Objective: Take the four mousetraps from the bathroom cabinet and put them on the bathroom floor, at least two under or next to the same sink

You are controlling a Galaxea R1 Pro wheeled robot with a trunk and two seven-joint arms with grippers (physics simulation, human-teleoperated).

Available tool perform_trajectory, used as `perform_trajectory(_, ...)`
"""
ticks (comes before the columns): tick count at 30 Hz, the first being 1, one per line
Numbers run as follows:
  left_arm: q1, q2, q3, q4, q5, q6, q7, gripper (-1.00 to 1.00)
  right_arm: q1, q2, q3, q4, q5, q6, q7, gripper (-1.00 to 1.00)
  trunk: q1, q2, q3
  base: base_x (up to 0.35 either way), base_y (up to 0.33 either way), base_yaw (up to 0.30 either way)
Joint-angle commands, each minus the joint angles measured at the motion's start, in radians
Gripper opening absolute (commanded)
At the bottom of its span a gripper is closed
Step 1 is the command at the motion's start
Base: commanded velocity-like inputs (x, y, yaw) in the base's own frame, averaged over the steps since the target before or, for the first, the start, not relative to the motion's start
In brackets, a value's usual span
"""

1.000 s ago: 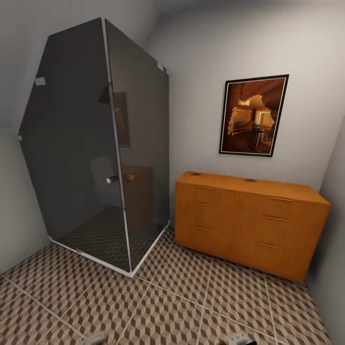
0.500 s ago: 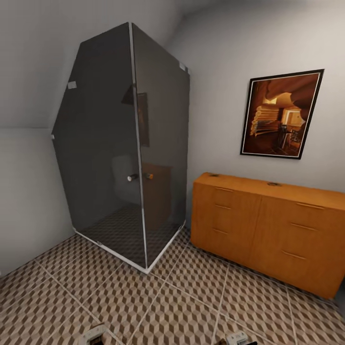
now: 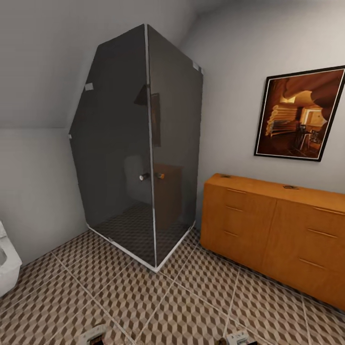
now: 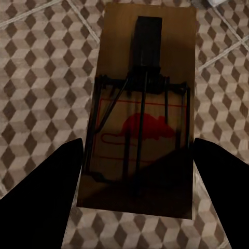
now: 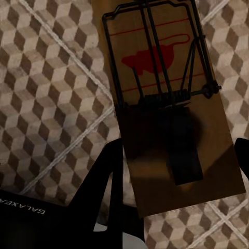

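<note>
In the left wrist view my left gripper (image 4: pixel 137 148) is shut on a mousetrap (image 4: pixel 145 78), a wooden slab with a wire frame and a red mouse print, held over the cube-patterned bathroom floor (image 4: pixel 41 78). My right gripper (image 5: pixel 179 148) is shut on a second mousetrap (image 5: pixel 161 57) above the same tiles. The orange-brown cabinet (image 3: pixel 268 230) stands against the right wall in the head view, drawers closed. Two small dark mousetraps (image 3: pixel 225 176) (image 3: pixel 289 187) lie on its top. Both gripper bodies peek in at the bottom edge, left (image 3: pixel 96 334) and right (image 3: pixel 237 339).
A dark glass shower enclosure (image 3: pixel 143 148) fills the far corner left of the cabinet. A framed picture (image 3: pixel 299 117) hangs above the cabinet. Part of a white ceramic fixture (image 3: pixel 7 263) shows at the left edge. Open tiled floor (image 3: pixel 158 302) lies between me and the cabinet.
The camera has turned left, so the shower, cabinet and picture slide right in the picture. The white fixture has come into view at the left edge.
</note>
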Motion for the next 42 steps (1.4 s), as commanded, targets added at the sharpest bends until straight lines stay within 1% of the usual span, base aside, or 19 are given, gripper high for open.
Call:
perform_trajectory(1, -0.001, 0.000, -0.008, 0.001, 0.008, -0.003, 0.000, -1.00, -0.001, 0.000, 0.006, 0.002, -0.001, 0.001, 0.003, -1.00, 0.000, -0.001, -0.001, 0.000, 0.000, 0.273)
perform_trajectory(42, -0.001, -0.003, -0.008, 0.001, 0.008, -0.003, 0.000, -1.00, -0.001, 0.001, 0.005, 0.002, -0.001, 0.001, 0.003, -1.00, 0.000, -0.001, -0.001, 0.000, 0.000, 0.274)
